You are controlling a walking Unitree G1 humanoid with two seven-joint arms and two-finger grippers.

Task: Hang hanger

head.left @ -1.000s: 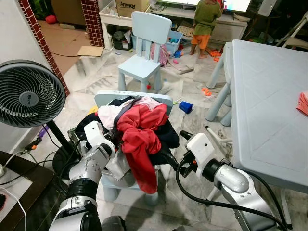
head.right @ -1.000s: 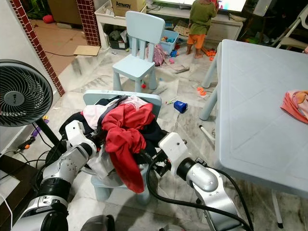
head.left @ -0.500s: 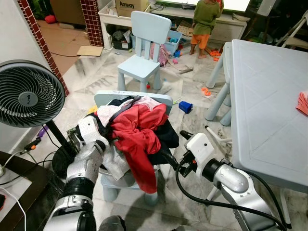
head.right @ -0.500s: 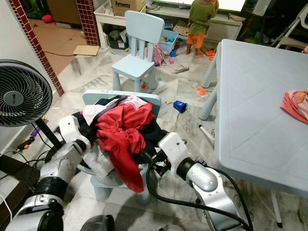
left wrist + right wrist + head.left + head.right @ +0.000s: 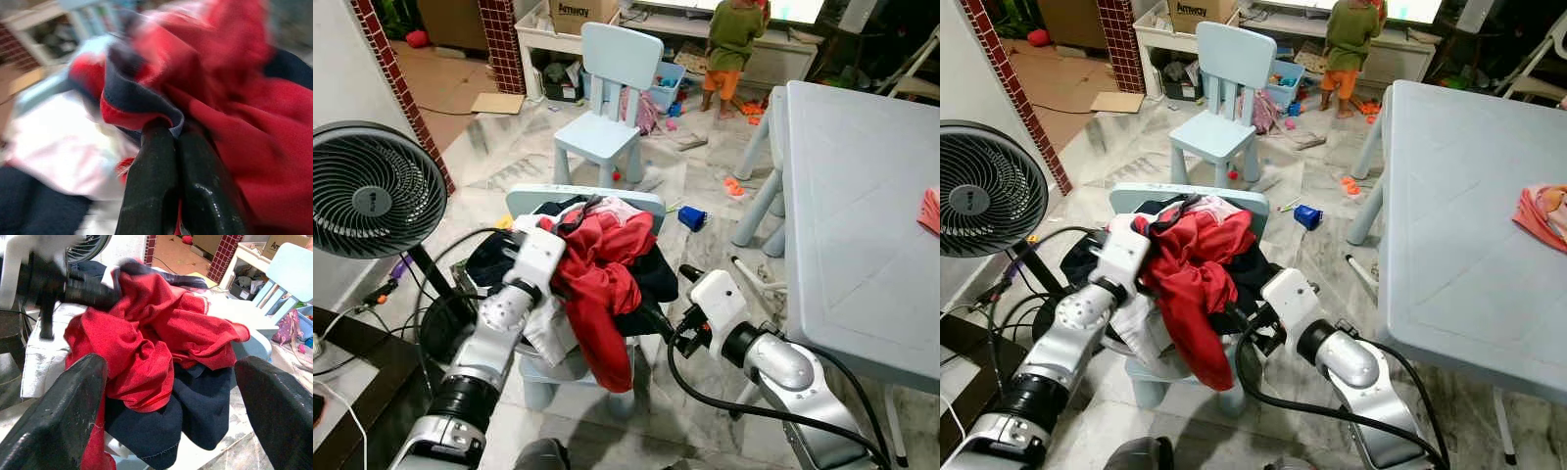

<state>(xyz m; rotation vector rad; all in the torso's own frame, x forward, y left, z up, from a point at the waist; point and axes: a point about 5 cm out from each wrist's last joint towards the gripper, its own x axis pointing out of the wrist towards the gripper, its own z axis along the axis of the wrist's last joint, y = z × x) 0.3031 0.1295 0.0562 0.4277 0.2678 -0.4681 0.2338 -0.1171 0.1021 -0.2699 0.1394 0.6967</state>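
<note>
A heap of clothes lies on a small pale blue chair (image 5: 641, 202) right before me: a red garment (image 5: 599, 272) on top, dark navy cloth (image 5: 651, 279) under it, and white and pink pieces on the left. My left gripper (image 5: 172, 131) reaches in at the heap's upper left, shut on the red garment's navy-trimmed edge (image 5: 142, 110). At the heap's right side my right gripper (image 5: 168, 382) stands open, its fingers (image 5: 58, 416) wide apart and facing the red and navy cloth without touching it. I cannot make out a hanger.
A black floor fan (image 5: 372, 191) stands close on the left with cables on the floor. A pale blue table (image 5: 852, 196) fills the right, a pink cloth (image 5: 1542, 211) on it. Behind are a second blue chair (image 5: 607, 88), a blue cup (image 5: 692, 217), scattered toys and a small person (image 5: 729, 44).
My left arm has turned and moved a little up and across at the heap's left side and closed on the red garment's edge; the red cloth shifted a little. The right arm has barely moved.
</note>
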